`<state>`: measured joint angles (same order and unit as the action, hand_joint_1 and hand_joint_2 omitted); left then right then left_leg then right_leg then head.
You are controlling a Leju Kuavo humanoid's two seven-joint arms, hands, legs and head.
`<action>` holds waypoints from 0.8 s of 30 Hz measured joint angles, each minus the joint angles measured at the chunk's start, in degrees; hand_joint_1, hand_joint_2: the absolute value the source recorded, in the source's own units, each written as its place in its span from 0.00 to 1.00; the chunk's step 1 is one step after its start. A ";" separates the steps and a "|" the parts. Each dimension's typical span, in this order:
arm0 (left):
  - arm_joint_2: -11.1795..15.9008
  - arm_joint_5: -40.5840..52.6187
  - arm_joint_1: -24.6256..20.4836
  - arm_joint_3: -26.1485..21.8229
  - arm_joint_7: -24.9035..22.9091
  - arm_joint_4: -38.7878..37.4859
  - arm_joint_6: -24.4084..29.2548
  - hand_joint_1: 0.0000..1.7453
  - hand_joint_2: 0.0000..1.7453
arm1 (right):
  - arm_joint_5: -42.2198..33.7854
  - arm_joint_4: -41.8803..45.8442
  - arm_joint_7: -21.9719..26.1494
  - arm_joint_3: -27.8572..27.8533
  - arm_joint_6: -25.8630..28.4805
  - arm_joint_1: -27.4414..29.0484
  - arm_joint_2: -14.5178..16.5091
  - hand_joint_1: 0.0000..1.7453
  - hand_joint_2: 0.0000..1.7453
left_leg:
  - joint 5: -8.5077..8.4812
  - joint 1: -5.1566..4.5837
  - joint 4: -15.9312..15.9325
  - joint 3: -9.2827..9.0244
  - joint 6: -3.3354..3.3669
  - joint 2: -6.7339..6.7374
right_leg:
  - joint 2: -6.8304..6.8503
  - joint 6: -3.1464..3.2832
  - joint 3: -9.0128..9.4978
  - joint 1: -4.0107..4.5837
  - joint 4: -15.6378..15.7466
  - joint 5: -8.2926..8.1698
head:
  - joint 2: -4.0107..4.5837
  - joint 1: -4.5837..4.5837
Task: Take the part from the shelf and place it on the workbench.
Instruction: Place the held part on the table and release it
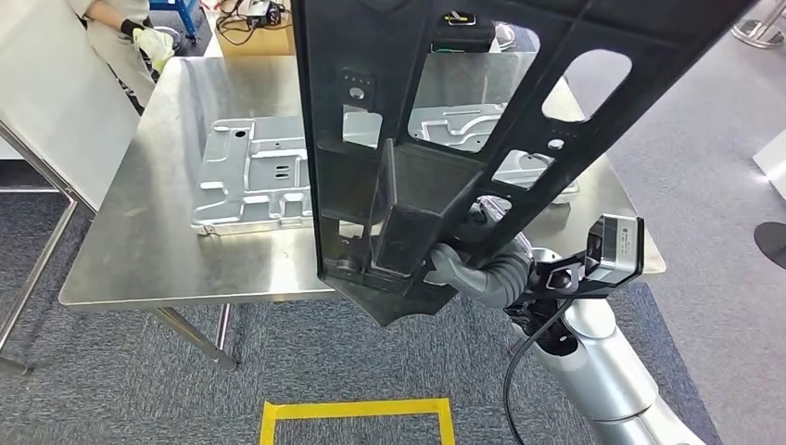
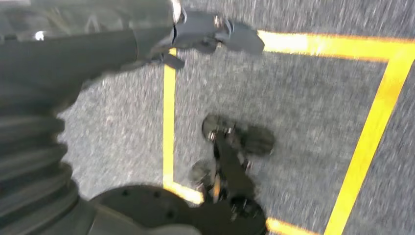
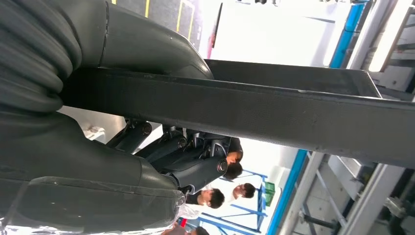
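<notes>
I see the large black plastic frame part with oval cut-outs (image 1: 408, 139) held up in the air close to my head camera, standing roughly upright and leaning toward two o'clock, so it covers the middle of my view and hides part of the bench behind it. My right hand (image 1: 459, 264) grips its lower end, at about five o'clock of the part: the thick grey thumb (image 3: 147, 44) lies along one side of the part's flat edge (image 3: 274, 112) and the darker fingers (image 3: 186, 161) are curled against the other side, so the edge is clamped between them.

My left hand (image 2: 210, 34) hangs over grey carpet marked with yellow tape lines (image 2: 169, 122). Its fingers are spread open; I see nothing in them.

Beyond the part stands the stainless steel workbench (image 1: 139, 250). On it, at ten o'clock of the held part, lies a pressed silver sheet-metal panel (image 1: 250, 176); more of the same panel (image 1: 459, 125) shows through the cut-outs. A person in light clothes and gloves (image 1: 139, 37) stands at the bench's far corner, at eleven o'clock.
</notes>
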<state>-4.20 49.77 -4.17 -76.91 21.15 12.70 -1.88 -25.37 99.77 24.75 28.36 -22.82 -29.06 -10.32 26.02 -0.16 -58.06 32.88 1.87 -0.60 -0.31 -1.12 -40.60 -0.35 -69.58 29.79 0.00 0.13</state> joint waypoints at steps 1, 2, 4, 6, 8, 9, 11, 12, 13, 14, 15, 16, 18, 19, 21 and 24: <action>-0.01 0.02 0.02 0.00 0.10 0.00 0.00 0.00 1.00 | 0.20 0.02 0.23 -0.02 0.11 0.12 0.01 1.00 1.00 | 0.42 -0.16 0.05 -0.58 0.03 -0.02 | 0.02 0.70 1.36 0.35 4.06 -2.83 | 0.00 0.01; -0.05 0.06 0.00 0.00 0.17 -0.01 0.00 0.00 1.00 | 0.41 0.04 0.54 -0.06 0.17 0.25 0.02 1.00 1.00 | 0.81 -0.30 0.09 -1.09 -0.05 -0.04 | 0.03 1.37 2.59 0.74 7.57 -4.76 | 0.00 0.17; -0.11 0.11 -0.10 0.00 0.23 -0.02 0.03 0.00 1.00 | 0.89 0.25 1.17 -0.21 0.18 0.54 0.08 1.00 1.00 | 1.27 -0.28 0.19 -1.66 -0.47 -0.04 | 0.03 2.25 3.98 1.38 11.55 -6.34 | -0.01 0.36; -0.03 0.13 -0.12 -0.02 0.19 -0.02 0.10 0.00 1.00 | 1.31 0.72 1.71 -0.47 0.17 0.97 0.18 1.00 1.00 | 1.24 -0.31 0.05 -2.06 -1.15 0.03 | 0.01 2.58 4.76 1.36 12.48 -6.28 | -0.01 0.42; 0.22 0.13 -0.14 -0.04 0.14 -0.01 0.19 0.00 1.00 | 1.65 1.27 2.03 -0.71 0.17 1.32 0.35 1.00 1.00 | 1.70 -0.39 -1.68 -1.77 -1.68 0.13 | 0.11 2.82 6.17 0.93 13.39 -6.47 | -0.01 0.51; 0.34 0.14 -0.20 -0.04 0.13 -0.01 0.21 0.00 1.00 | 1.90 1.54 2.09 -0.79 0.23 1.41 0.51 1.00 1.00 | 2.58 -0.33 -3.85 -0.72 -1.94 0.14 | 0.16 2.87 6.81 0.69 13.71 -6.38 | -0.01 0.62; 0.44 0.15 -0.22 -0.05 0.11 0.00 0.26 0.00 1.00 | 2.86 2.15 2.17 -0.95 0.66 1.70 0.87 1.00 1.00 | 5.45 0.15 -10.59 3.18 -2.59 0.17 | 0.21 3.01 7.53 0.60 13.86 -5.81 | -0.01 0.87; 0.49 0.18 -0.15 -0.06 0.12 0.00 0.27 0.00 1.00 | 3.56 2.60 2.22 -1.07 1.12 1.97 1.02 1.00 1.00 | 6.69 0.42 -13.58 5.24 -2.94 0.18 | 0.18 2.96 7.80 0.57 13.81 -5.46 | -0.01 0.87; 0.57 0.20 -0.03 -0.07 0.14 0.00 0.28 0.00 1.00 | 4.47 3.16 2.31 -1.26 1.80 2.29 1.09 1.00 1.00 | 7.07 0.67 -15.12 6.67 -3.24 0.20 | 0.14 2.86 8.12 0.52 13.71 -5.11 | -0.01 0.87; 0.68 0.25 0.06 -0.07 0.17 0.00 0.29 0.00 1.00 | 5.64 3.92 2.51 -1.58 2.74 2.61 1.11 1.00 1.00 | 6.14 0.88 -14.58 7.11 -3.53 0.22 | 0.09 2.69 8.47 0.42 13.55 -4.72 | 0.00 0.87; 0.80 0.28 0.12 -0.08 0.22 0.00 0.31 0.00 1.00 | 7.15 4.88 2.87 -2.02 3.98 2.91 1.12 1.00 1.00 | 3.91 1.09 -11.94 6.50 -3.80 0.24 | 0.04 2.46 8.87 0.27 13.31 -4.26 | 0.00 0.89; 0.94 0.30 0.16 -0.08 0.31 0.00 0.32 0.00 1.00 | 9.30 6.07 3.41 -2.60 5.71 3.24 1.12 1.00 1.00 | 1.11 1.29 -7.94 5.25 -4.04 0.25 | 0.02 2.17 9.24 0.14 13.02 -3.72 | 0.00 0.89; 1.14 0.22 0.17 -0.13 0.60 0.00 0.35 0.00 1.00 | 15.42 8.99 4.72 -4.09 10.54 4.31 1.11 1.00 1.00 | -1.66 1.29 -1.91 3.19 -3.92 0.24 | 0.03 1.50 9.54 0.06 12.40 -2.78 | -0.01 0.96; 1.21 0.13 0.24 -0.16 0.79 0.00 0.35 0.00 1.00 | 19.02 10.65 5.26 -5.02 13.34 5.16 1.08 1.00 1.00 | -1.94 1.20 -0.72 2.85 -3.49 0.22 | 0.05 1.14 9.47 0.11 12.17 -2.41 | -0.01 0.94; 1.32 -0.01 0.48 -0.23 1.11 0.00 0.35 0.00 1.00 | 24.43 13.90 5.96 -7.06 17.79 7.20 0.87 1.00 1.00 | -1.60 1.01 -0.72 2.75 -2.38 0.23 | 0.09 0.46 9.40 0.18 12.00 -1.94 | -0.02 0.94; 1.46 -0.04 0.61 -0.28 1.31 0.00 0.35 0.00 1.00 | 26.75 17.76 6.34 -9.58 20.14 9.39 0.30 1.00 1.00 | -1.59 1.20 -0.28 2.15 -1.42 0.29 | 0.11 -0.51 8.37 -0.07 9.03 0.25 | -0.01 0.63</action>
<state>-2.74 49.72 -3.56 -77.20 22.46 12.70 -1.53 1.38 117.52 31.09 18.79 -2.68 -19.67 -10.02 24.43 1.04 -58.34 35.03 0.45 -0.31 -0.20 -1.62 -32.22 -0.42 -60.55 30.04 -0.01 0.75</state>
